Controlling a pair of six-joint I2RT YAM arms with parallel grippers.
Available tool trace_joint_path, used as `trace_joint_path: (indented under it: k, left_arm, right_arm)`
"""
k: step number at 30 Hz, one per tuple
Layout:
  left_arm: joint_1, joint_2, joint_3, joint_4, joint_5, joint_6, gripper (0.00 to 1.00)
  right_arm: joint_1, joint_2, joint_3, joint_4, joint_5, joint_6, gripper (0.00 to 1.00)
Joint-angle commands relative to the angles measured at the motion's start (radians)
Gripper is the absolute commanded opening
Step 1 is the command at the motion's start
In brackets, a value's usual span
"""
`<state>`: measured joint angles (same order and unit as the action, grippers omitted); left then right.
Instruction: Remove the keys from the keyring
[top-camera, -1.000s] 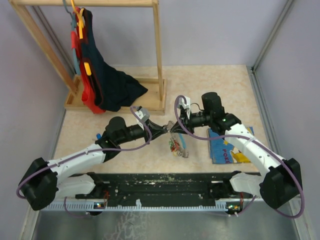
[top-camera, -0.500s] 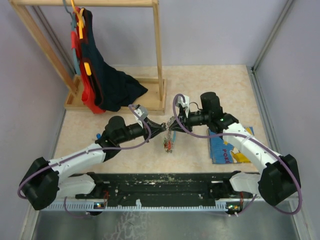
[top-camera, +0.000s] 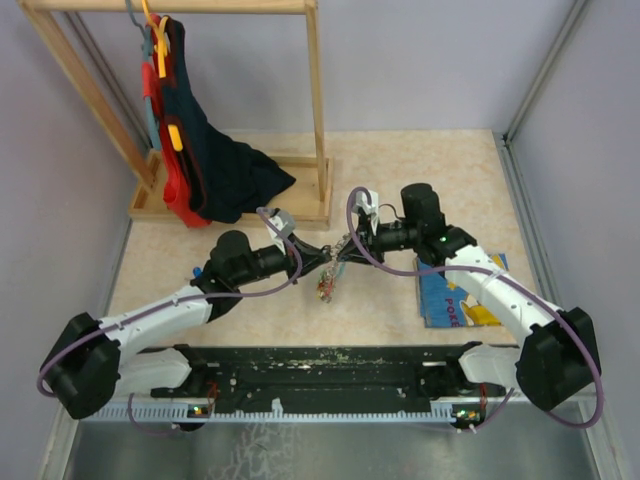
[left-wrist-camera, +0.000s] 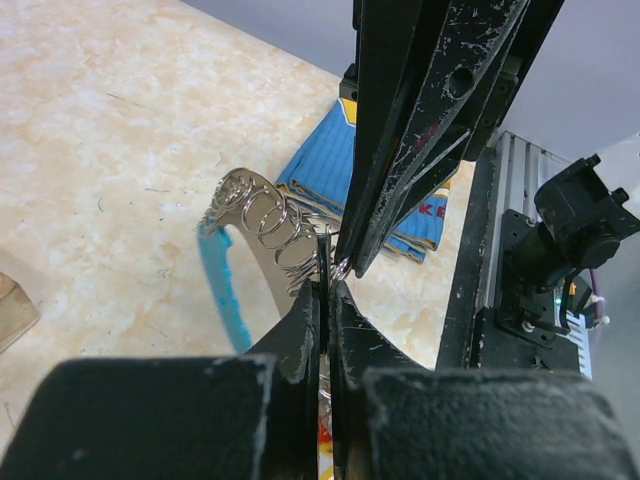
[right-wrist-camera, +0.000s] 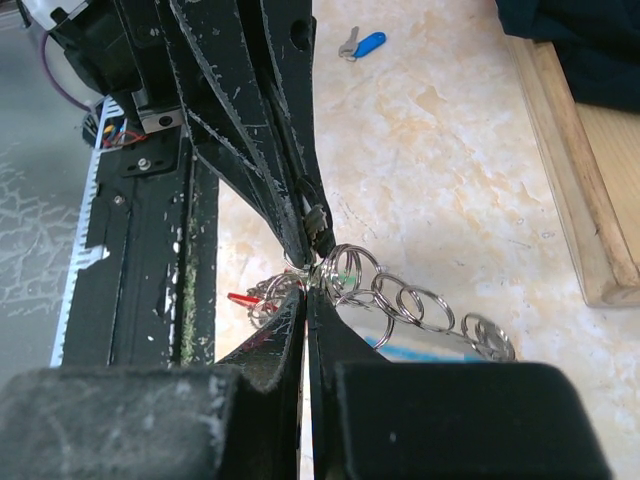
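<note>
Keyring (right-wrist-camera: 400, 300) silvery chain rings; strap (left-wrist-camera: 225, 290) light blue. Red key head (right-wrist-camera: 243, 298); green key head (right-wrist-camera: 345, 272) probably, behind ring. Loose key (right-wrist-camera: 362, 44) blue-headed. Tabletop (top-camera: 420, 170) beige, marbled.

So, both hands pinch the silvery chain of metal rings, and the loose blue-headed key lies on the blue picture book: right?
No. The loose blue-headed key lies on the beige table, away from the blue picture book; the right wrist view shows it. The left hand and right hand do pinch the silvery chain of metal rings.
</note>
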<state>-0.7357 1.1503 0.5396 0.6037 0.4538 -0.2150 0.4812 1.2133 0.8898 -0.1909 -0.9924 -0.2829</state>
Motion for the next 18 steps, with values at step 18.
trace_joint_path:
  k: [18]
  left_arm:
    - [0.01,0.052,-0.157,0.35,0.034,0.033,0.0]
  right_arm:
    - [-0.007,0.013,-0.007,0.107,-0.036,0.073,0.0]
